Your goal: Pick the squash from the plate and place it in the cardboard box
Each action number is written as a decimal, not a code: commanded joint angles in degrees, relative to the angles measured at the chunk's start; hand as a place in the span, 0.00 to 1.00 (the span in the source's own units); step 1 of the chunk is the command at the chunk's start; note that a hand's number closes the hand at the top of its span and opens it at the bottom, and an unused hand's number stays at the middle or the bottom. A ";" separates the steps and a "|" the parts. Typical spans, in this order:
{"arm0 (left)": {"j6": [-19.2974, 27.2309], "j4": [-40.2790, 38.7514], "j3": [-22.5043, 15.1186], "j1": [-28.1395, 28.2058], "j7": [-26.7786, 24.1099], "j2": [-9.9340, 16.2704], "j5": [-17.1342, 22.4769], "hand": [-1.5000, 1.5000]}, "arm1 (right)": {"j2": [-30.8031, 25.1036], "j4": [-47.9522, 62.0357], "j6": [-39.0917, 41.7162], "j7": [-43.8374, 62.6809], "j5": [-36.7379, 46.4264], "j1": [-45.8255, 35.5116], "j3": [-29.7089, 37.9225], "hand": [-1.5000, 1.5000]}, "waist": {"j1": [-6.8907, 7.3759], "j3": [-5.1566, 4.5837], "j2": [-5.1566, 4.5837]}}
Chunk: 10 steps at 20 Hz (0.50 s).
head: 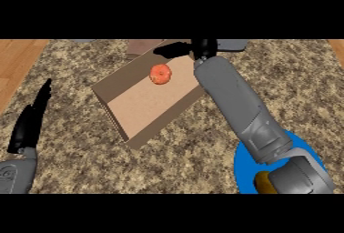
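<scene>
R hand (204, 47) shows only as a dark shape at the far end of the cardboard box (144, 102); can't tell how its fingers stand, forearm hides most of it; nothing seen held in it. R forearm (232, 98) runs from lower right diag. across the box's right side, passing over the blue plate (243, 169). Squash (160, 73), orange-red, lies inside the box on its floor near the far end, apart from the hand. A yellow-brown item (265, 183) sits on the plate, partly under the forearm; can't tell what it is. L hand (30, 123) at the view's left edge, fingers straight & together, pointing up, resting. Box sits tilted on the speckled counter (87, 168); wood floor (17, 59) at upper left.
</scene>
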State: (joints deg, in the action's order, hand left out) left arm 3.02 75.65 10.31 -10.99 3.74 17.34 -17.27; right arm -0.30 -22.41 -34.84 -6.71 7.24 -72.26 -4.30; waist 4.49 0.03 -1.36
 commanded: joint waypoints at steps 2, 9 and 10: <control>0.29 -0.40 1.00 1.93 -0.92 0.40 0.07 0.50 | -3.33 -0.03 5.42 -8.88 -5.04 3.27 6.00 0.00 | -2.30 0.00 0.48; 1.71 2.76 1.43 6.00 -0.06 -0.91 -0.31 0.50 | -9.24 -3.13 10.28 -6.12 -4.83 8.20 6.38 0.00 | -4.26 -0.03 1.43; 1.94 0.51 2.37 3.53 -0.01 -0.07 -0.18 0.50 | -13.40 -1.95 13.34 -9.87 -5.99 9.83 8.12 0.00 | -4.29 -0.02 1.15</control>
State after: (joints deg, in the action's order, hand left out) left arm 3.89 77.44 11.90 -7.09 3.95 17.41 -17.19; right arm -8.36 -23.58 -26.36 -14.33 2.29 -66.11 2.36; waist 1.14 0.01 -0.33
